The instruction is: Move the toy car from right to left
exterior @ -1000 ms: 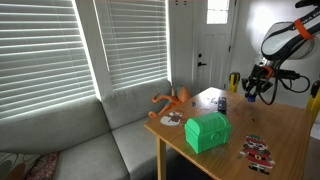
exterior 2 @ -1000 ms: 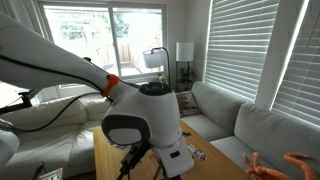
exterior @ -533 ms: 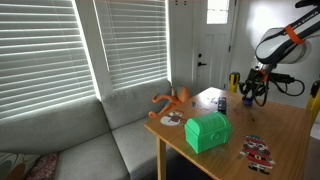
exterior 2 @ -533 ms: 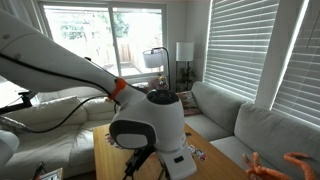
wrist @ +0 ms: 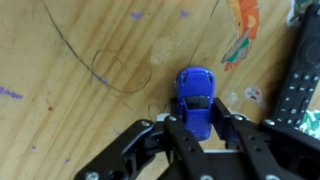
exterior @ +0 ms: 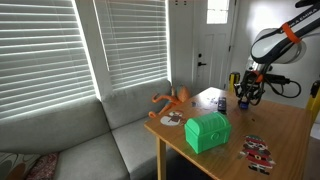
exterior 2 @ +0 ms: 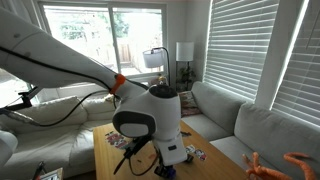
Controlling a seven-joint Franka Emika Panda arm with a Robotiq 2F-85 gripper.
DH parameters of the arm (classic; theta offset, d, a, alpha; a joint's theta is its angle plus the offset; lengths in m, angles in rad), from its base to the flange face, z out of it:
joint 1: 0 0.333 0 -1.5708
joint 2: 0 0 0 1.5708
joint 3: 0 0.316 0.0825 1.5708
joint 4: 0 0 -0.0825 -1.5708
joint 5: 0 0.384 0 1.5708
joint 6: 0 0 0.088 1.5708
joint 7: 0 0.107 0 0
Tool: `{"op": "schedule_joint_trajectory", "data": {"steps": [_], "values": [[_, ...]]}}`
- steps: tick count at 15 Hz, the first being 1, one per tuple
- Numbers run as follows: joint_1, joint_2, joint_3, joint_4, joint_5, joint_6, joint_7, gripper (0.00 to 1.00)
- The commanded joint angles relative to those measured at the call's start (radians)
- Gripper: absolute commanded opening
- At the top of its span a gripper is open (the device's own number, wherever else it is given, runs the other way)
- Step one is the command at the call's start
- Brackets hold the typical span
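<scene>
Blue toy car (wrist: 197,90) sits within claw (wrist: 203,122).

This is a home living room: a grey sofa (exterior: 60,140) sits under windows with white blinds (exterior: 50,50), and a panelled front door (exterior: 215,50) stands beyond the wooden table (exterior: 285,125). A lamp (exterior 2: 153,58) stands by the big window.

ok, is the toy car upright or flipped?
Upright: in the wrist view the toy car shows roof and windshield up, on the table, gripper fingers either side.
</scene>
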Motion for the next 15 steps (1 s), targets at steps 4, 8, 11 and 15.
{"op": "schedule_joint_trajectory", "data": {"steps": [4,8,11,15], "values": [[0.040,0.003,0.031,-0.007,0.017,-0.116,0.177,0.10],[0.071,0.008,0.059,-0.014,-0.006,-0.090,0.309,0.10],[0.101,0.016,0.083,-0.019,-0.052,-0.042,0.439,0.10],[0.131,0.023,0.105,-0.015,-0.135,-0.028,0.592,0.10]]}}
